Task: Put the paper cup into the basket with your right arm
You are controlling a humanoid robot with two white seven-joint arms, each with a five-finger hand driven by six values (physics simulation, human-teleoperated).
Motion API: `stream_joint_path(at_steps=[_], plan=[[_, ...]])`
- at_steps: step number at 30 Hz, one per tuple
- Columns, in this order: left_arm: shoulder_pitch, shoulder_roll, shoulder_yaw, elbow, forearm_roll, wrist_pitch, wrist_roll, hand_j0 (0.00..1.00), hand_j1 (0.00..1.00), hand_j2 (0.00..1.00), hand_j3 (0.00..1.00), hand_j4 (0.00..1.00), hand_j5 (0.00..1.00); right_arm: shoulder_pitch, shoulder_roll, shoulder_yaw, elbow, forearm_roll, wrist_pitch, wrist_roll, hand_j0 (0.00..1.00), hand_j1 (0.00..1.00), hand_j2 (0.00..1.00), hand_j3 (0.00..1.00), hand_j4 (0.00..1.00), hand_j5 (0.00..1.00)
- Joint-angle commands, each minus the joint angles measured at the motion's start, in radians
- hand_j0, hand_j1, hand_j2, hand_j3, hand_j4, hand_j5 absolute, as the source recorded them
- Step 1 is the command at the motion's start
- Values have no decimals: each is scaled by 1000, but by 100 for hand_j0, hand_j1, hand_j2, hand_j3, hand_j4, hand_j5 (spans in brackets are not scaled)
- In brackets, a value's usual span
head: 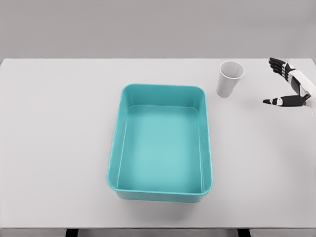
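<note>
Head view, and the paper cup (230, 78) stands upright on the white table (54, 138), just beyond the far right corner of the teal basket (117, 163), apart from it. To the cup's right, the right hand (289, 86) hovers with fingers spread wide and thumb out, gripping nothing. Best play here, I'd say: slide in level, wrap the cup mid-wall, squeeze gently so the paper doesn't buckle, then lift clear of the rim. The count: one cup, one basket, one hand showing.
</note>
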Motion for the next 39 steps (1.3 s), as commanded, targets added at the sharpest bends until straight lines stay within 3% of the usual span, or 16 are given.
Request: stream_joint_path(at_steps=[1,4,6,7,9,12,15,18,27,30,39], plan=[[0,0,0,1,0,0,-1,100,100,100,100,100,100,-2,0,4,18,-8,-1,0,100,100,100,100,100,100],[0,0,0,0,0,0,-1,100,100,100,100,100,100,-12,-2,13,26,24,-1,0,100,100,100,100,100,100],[0,0,0,1,0,0,-1,100,100,100,100,100,100,-26,0,23,28,164,17,0,100,100,100,100,100,100],[0,0,-1,1,0,0,-1,100,100,100,100,100,100,-34,3,21,31,167,15,0,100,100,100,100,100,100],[0,0,0,1,0,0,-1,100,100,100,100,100,100,-61,34,20,37,165,20,0,100,100,100,100,100,100],[0,0,-1,1,0,0,-1,100,100,100,100,100,100,-101,66,16,123,165,11,0,100,100,100,100,100,100],[0,0,-1,1,0,0,-1,100,100,100,100,100,100,-124,86,13,140,158,12,0,100,100,100,100,100,100],[0,0,0,1,0,0,-1,100,100,100,100,100,100,-138,118,-5,199,101,11,0,100,100,100,100,100,100],[0,0,0,0,0,0,-1,100,100,100,100,100,100,-175,141,4,270,64,23,0,100,100,100,100,100,100],[0,0,-1,1,0,0,-1,100,100,100,100,100,100,-210,155,13,327,73,20,0,100,100,100,100,100,100],[0,0,0,0,0,0,-1,100,100,100,100,100,100,-232,179,13,353,101,23,0,100,100,100,100,100,100]])
